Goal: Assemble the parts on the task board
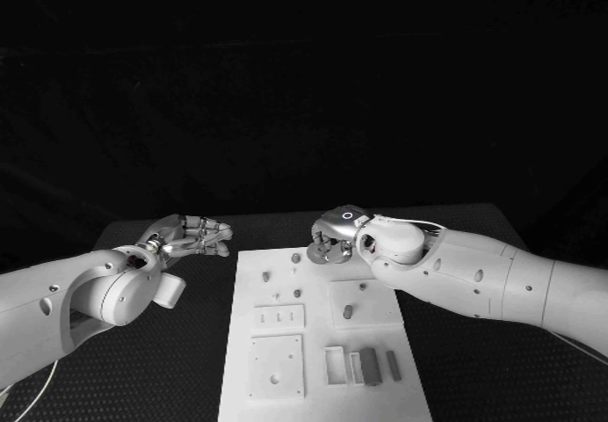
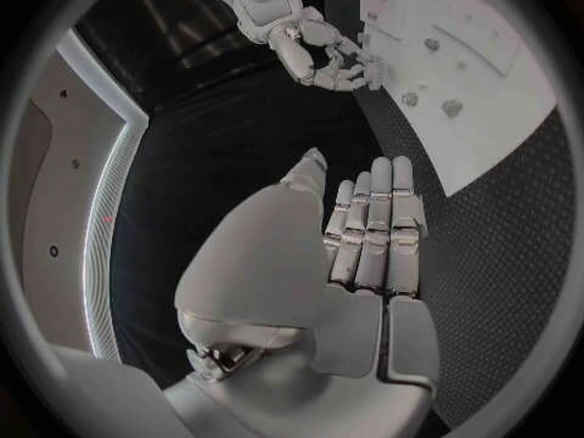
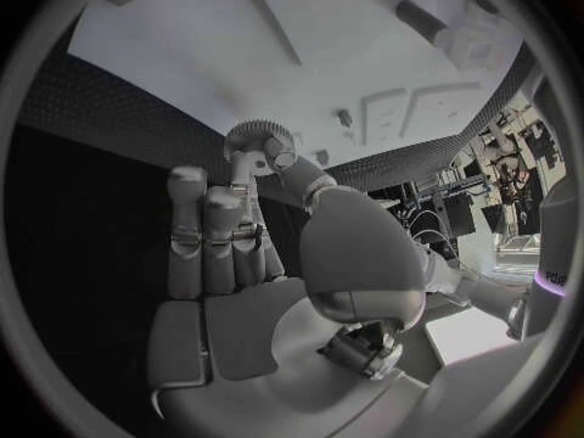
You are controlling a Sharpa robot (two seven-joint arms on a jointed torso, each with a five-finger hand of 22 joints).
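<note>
Black table (image 1: 152, 369), white task board (image 1: 317, 387), right hand (image 1: 332, 237) pinching gear (image 3: 253, 139), left hand (image 1: 188, 236) spread.

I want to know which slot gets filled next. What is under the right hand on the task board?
The right hand pinches a small gear above the far end of the task board. A peg shows beside it; the board directly beneath the hand is covered.
</note>
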